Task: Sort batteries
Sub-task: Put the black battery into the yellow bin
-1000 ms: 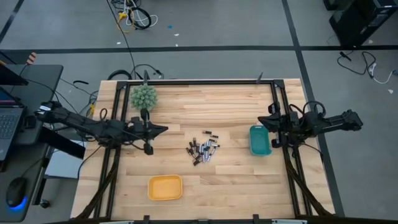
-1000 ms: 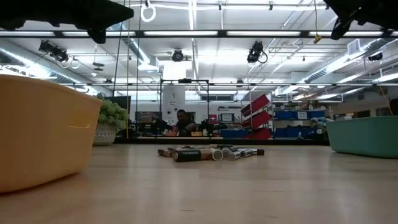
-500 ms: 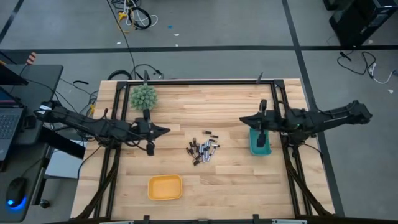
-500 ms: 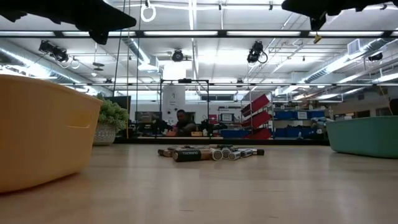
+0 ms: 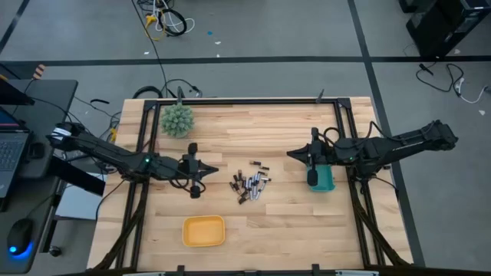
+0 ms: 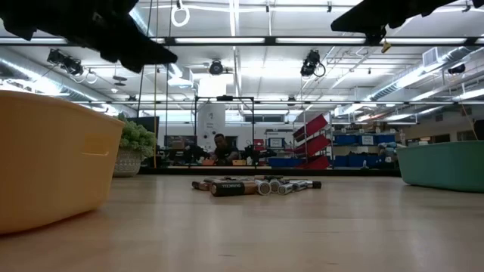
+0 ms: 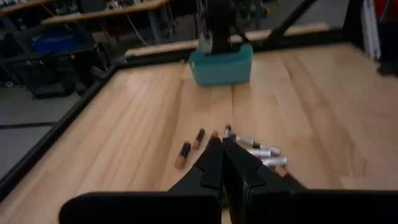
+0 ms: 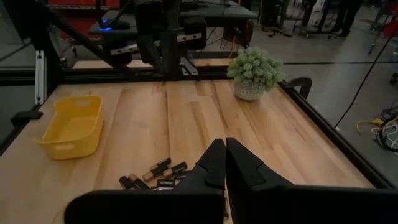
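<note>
The batteries (image 5: 250, 185) lie in a loose pile at the table's middle, dark and silvery cells resting on their sides; they also show in the low view (image 6: 257, 185), left wrist view (image 7: 249, 147) and right wrist view (image 8: 155, 176). My left gripper (image 5: 215, 168) hangs shut in the air left of the pile, fingers together (image 7: 222, 144). My right gripper (image 5: 290, 153) hangs shut in the air right of the pile, fingers together (image 8: 224, 147). A yellow tray (image 5: 203, 231) sits near the table's near edge; a teal tray (image 5: 322, 179) sits to the right.
A spiky green ball plant (image 5: 177, 119) stands at the table's far left. Black frame rails (image 5: 146, 153) run along the left and right (image 5: 354, 192) sides. Bare wood lies between the pile and each tray. A person shows far off in the room (image 6: 221, 148).
My left gripper has moved toward the table's right, closer to the battery pile. My right gripper has swung from beside the teal tray toward the table's left, past the tray toward the pile. The batteries and trays have stayed put.
</note>
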`<state>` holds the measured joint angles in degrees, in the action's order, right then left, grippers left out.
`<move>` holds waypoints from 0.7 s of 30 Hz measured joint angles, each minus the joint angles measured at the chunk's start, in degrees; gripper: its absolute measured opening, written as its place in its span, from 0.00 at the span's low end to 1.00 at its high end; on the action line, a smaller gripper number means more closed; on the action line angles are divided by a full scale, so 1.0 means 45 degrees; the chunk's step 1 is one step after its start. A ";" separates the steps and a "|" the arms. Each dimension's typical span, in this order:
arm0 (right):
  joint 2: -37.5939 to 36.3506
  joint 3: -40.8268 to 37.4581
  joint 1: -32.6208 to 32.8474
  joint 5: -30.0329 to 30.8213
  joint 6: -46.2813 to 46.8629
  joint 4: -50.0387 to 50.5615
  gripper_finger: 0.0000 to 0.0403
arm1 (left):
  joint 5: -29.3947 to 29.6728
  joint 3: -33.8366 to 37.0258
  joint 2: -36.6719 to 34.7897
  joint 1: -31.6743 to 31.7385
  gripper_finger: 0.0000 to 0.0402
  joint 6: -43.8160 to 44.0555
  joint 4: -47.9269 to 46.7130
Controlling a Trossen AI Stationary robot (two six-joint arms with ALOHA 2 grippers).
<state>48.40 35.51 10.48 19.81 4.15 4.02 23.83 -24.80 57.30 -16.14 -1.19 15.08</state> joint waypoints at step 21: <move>0.0482 -0.0659 -0.0024 -0.0057 0.1087 -0.0183 0.00 | -0.4241 0.0010 0.0505 0.0000 0.01 0.4932 -0.2230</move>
<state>50.57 32.54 10.37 19.55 9.04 3.19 4.74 -24.75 59.57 -16.14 21.01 5.04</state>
